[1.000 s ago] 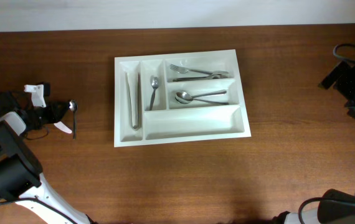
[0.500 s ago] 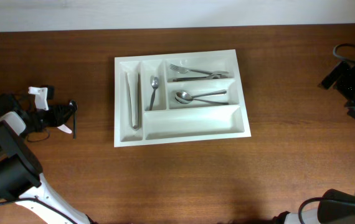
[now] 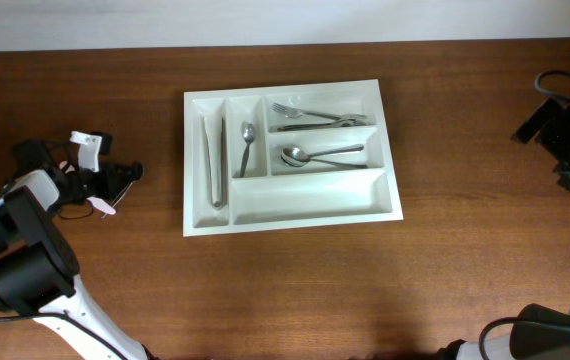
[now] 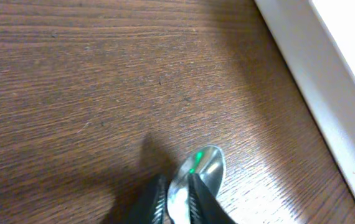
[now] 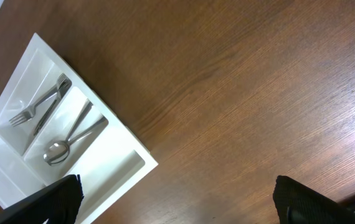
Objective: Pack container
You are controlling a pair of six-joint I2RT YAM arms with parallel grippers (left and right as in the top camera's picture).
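The jaws of the left gripper (image 3: 120, 180) are drawn in narrow and clamp a spoon (image 4: 197, 167). In the left wrist view its shiny bowl pokes out past the two dark fingers (image 4: 154, 200) and carries a small green glint. A shadow lies on the wood just beside the bowl, but whether the bowl touches the table (image 3: 285, 285) cannot be told. This gripper sits at the left of the table, near the container (image 3: 310, 197) but apart from its left wall. The white rim of that wall crosses the upper right corner of the left wrist view.

The jaws of the right gripper (image 5: 176, 186) stand wide, and nothing is between them. This arm is at the far right edge of the table, well apart from the container.

The container lies flat in the middle of the table, its long sides running left to right. The leftmost narrow compartment holds long pale utensils (image 3: 212, 160), too small to identify. The narrow compartment beside it holds a small spoon (image 3: 246, 146). Of the long compartments, the top one holds forks (image 3: 310, 115) and the middle one holds a pair of spoons (image 3: 317, 155).
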